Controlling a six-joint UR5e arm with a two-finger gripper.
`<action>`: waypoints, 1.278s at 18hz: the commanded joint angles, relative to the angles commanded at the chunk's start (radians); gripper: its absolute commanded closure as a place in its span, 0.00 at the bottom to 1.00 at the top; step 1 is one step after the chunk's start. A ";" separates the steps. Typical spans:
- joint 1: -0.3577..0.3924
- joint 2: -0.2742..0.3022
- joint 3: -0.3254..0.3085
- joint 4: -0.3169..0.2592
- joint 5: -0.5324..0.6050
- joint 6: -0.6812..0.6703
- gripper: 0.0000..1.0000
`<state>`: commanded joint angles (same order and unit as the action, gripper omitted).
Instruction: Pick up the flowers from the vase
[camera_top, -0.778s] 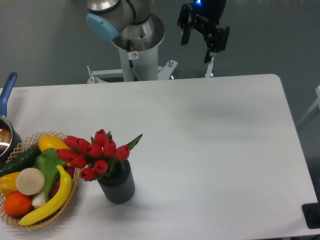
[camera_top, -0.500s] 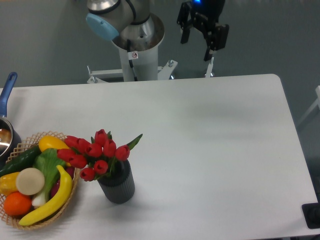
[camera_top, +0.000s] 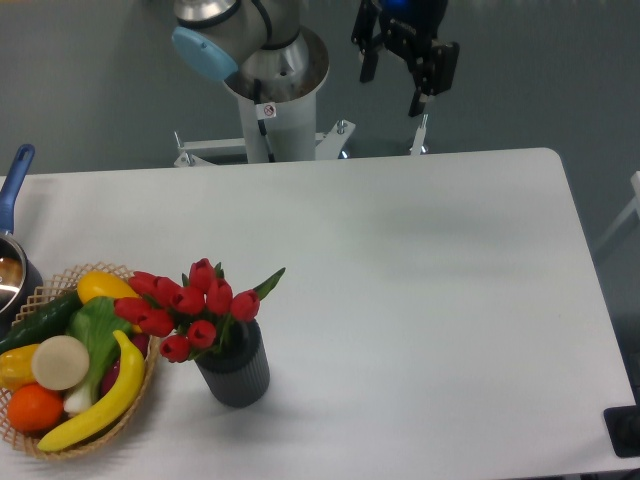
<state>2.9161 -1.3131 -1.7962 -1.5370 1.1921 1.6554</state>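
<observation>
I see the pincer (camera_top: 393, 72) high at the top of the view, beyond the far edge of the worktop (camera_top: 420, 300), with its two fingers spread apart and nothing between them. The flowers (camera_top: 192, 305) stand in the vase (camera_top: 235, 368), which sits upright near the front left of the worktop, well apart from the pincer. A wicker basket (camera_top: 50, 300) of fruit and vegetables sits just beside the vase on its left.
</observation>
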 joint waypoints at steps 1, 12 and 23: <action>0.000 0.000 -0.002 0.000 -0.038 -0.073 0.00; -0.018 0.005 -0.211 0.415 -0.425 -0.497 0.00; -0.167 -0.107 -0.308 0.669 -0.442 -0.490 0.00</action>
<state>2.7491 -1.4202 -2.1047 -0.8684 0.7502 1.1658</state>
